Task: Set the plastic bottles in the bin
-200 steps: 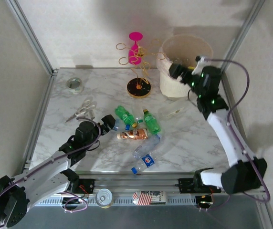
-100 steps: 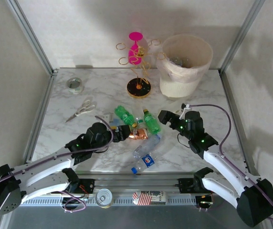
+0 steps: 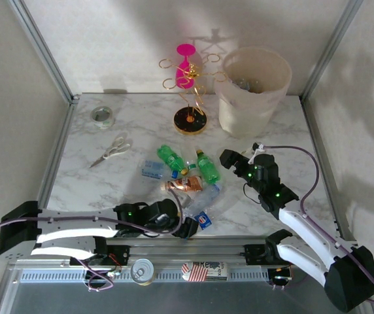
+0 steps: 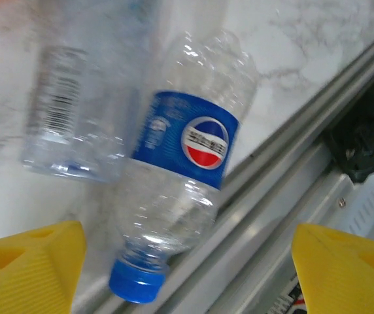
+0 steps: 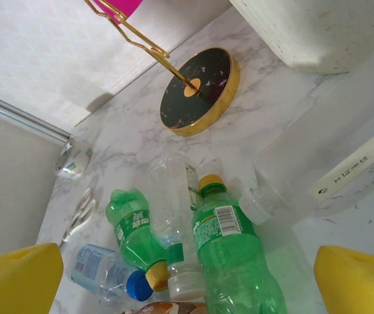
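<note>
Overhead, I am reaching my left gripper (image 3: 188, 227) low along the near edge to the cap end of the Pepsi-labelled bottle (image 3: 203, 219). It is lying on its side by the front rail (image 3: 193, 243), long axis running near-left to far-right. The other plastic bottles (image 3: 186, 185) are lying clustered mid-table, and the bin (image 3: 246, 111) is standing far right. My right gripper (image 3: 226, 157) is hovering just right of the cluster, jaws apart. Through my left wrist, that bottle (image 4: 187, 170) is lying between my spread yellow fingers (image 4: 30, 261), neither touching it, blue cap pointing back toward them. Through my right wrist, my fingers (image 5: 17, 278) are standing wide, holding nothing, over a green bottle (image 5: 233, 255) pointing its yellow cap at the stand base (image 5: 197, 91).
</note>
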Action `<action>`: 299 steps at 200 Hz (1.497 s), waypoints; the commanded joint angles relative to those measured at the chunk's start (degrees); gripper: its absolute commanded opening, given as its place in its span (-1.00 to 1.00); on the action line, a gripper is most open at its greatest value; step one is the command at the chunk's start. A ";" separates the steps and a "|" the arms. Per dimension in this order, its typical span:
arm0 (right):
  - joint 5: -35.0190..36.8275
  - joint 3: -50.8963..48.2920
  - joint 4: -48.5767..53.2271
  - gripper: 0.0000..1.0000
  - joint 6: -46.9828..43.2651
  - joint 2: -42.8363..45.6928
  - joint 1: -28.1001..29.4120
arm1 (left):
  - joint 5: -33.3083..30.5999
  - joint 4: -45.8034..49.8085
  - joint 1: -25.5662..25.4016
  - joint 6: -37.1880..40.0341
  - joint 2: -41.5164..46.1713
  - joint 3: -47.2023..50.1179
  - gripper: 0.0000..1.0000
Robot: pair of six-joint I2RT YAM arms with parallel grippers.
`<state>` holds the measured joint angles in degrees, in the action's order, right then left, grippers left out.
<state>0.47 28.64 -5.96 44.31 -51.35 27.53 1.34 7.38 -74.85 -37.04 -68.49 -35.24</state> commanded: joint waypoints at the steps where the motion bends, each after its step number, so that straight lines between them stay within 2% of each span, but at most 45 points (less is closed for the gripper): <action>1: 0.84 -0.04 -1.78 0.98 -0.84 1.17 0.33 | -2.71 2.86 -2.46 2.02 -3.92 -4.18 0.58; 28: 0.35 0.18 -1.56 0.98 -1.58 1.79 0.34 | -5.79 5.04 -3.45 3.18 -9.43 -8.01 0.54; 62: 1.10 -0.33 -0.95 0.98 -1.85 3.11 0.34 | -11.83 7.82 -3.55 3.79 -13.86 -11.91 0.63; 96: 1.63 -1.21 -0.73 0.98 -1.78 4.10 0.33 | -14.55 9.31 -3.55 4.17 -17.93 -13.79 0.64; 134: 1.64 -1.31 -0.12 0.98 -2.12 4.33 0.38 | -13.21 9.59 -3.55 5.42 -21.83 -14.89 0.59; 179: 1.99 -1.73 -0.20 0.98 -2.00 4.59 0.33 | -15.23 10.93 -3.55 6.97 -25.01 -16.85 0.52; 280: 2.60 -2.03 -0.11 0.97 -2.18 4.46 0.33 | -14.36 8.92 -3.53 8.03 -28.13 -16.70 0.54; 299: 2.79 -2.10 -0.20 0.98 -2.06 4.46 0.34 | -14.29 8.24 -3.56 8.33 -27.67 -16.56 0.41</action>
<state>1.69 27.73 -6.17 43.03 -47.66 27.53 -11.88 15.64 -77.97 -29.89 -96.12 -51.00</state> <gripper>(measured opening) 0.988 0.746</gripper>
